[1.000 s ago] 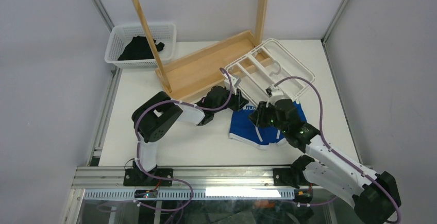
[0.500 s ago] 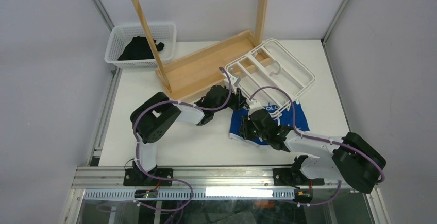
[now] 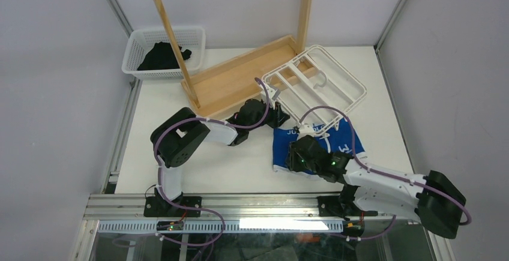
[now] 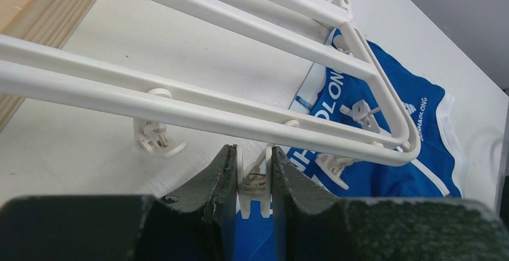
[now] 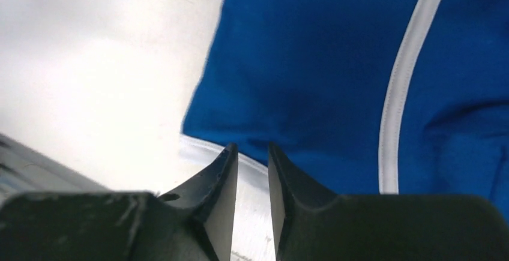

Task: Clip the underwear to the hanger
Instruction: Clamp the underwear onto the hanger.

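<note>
Right now the hanger is tilted above the table, its far corner resting on the base of the wooden rack. The left gripper sits at the hanger's near left edge. Its two dark fingers are pressed in on one small white clip that hangs from the hanger's outer bar, so the clip is pinched between them. Other clips dangle from the same bar on either side of it.

The underwear is spread on the table just on the near side of the hanger. Its lettered waistband reaches under the hanger's near rail and corner. In the left wrist view the blue cloth shows beneath that corner, with two clips hanging over it.

The right gripper is low over the underwear's edge farthest from the hanger. Its fingers are drawn close with only a narrow gap, their tips at the white trim. No cloth is caught between them.

Beyond the rack, well away from the hanger to its left, a white basket holds a black garment.
</note>
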Tool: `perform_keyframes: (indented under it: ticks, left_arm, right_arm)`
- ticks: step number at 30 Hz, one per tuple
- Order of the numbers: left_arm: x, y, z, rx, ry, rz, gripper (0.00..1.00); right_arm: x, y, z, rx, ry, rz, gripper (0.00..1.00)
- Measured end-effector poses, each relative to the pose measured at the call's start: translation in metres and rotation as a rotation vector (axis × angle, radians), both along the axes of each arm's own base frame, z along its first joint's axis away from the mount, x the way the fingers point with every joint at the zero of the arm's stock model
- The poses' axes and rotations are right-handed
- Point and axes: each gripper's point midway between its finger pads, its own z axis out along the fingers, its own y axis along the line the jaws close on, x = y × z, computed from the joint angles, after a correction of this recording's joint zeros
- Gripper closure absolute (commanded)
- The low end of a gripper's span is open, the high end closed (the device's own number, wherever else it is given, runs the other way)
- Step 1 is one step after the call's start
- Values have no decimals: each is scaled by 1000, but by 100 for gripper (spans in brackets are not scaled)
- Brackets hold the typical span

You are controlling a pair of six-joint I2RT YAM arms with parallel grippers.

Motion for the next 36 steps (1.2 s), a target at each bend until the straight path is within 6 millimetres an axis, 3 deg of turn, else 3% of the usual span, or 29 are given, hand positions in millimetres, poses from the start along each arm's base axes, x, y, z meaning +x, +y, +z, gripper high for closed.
perform_keyframes:
  ticks: [5, 10, 15, 20, 26, 32, 36]
  left_arm:
    - [-1, 1, 0, 9, 11, 3, 100]
    - [4, 1, 0, 21, 53, 14, 100]
    - [4, -6, 5, 21, 71, -3, 100]
    - [3, -15, 8, 4, 85, -33, 100]
    - [1, -17, -3, 14, 122, -37, 100]
    - [4, -13, -8, 20, 139, -22, 100]
    - [5, -9, -16, 40, 161, -14, 100]
  right_arm:
    - [10, 1, 42, 102, -141, 11, 45]
    - [42, -7, 55, 35, -274, 19, 41]
    - [81, -10, 45, -39, -286, 36, 43]
    - [100, -2, 34, -22, -293, 86, 44]
    - [111, 17, 20, -10, -287, 145, 44]
    - [119, 22, 16, -27, -316, 101, 56]
    - [118, 18, 2, -88, -298, 63, 63]
